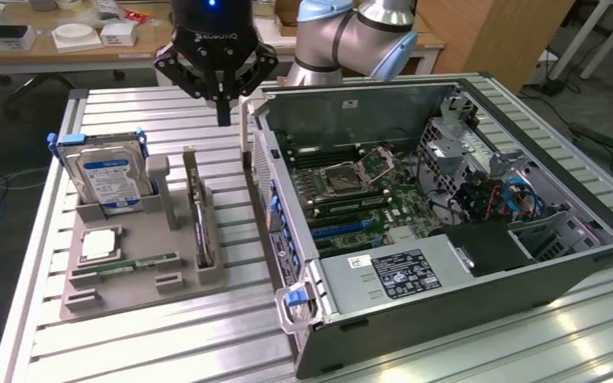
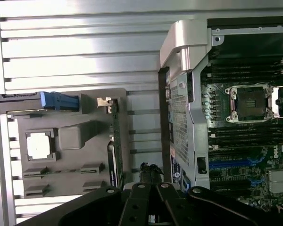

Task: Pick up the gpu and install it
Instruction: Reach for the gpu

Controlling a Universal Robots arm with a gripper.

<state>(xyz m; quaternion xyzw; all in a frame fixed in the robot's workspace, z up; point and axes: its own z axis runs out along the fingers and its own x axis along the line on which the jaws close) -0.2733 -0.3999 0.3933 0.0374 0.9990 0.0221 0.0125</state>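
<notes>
The gripper (image 1: 223, 116) hung above the worktop (image 1: 136, 335), toward the far side. It was over the thin gap between the grey tray (image 1: 163, 239) and the open computer case (image 1: 477, 303). Its jaws pointed straight down. They were pressed together and held nothing.

The gpu (image 1: 204, 231) stood on its thin edge in a slot of the tray, on the side of the tray closest to the case. Seen from above it looked like a slim dark strip, with its shiny metal end at the far end. Its long side ran from near to far, almost in line with the wall of the case.

From the jaws, the gpu lay lower down, a little toward the exterior view's left, and it stretched toward the near side. The far end of the card was the part closest to the jaws. The jaws were near it but did not touch it.

The hard drive (image 1: 109, 179) with the blue label stood in the tray further to the exterior view's left. The green memory stick (image 1: 136, 262) lay flat near the tray's near edge.

I judged the job to be at its start, since the gpu was in its tray and not yet picked up.
</notes>
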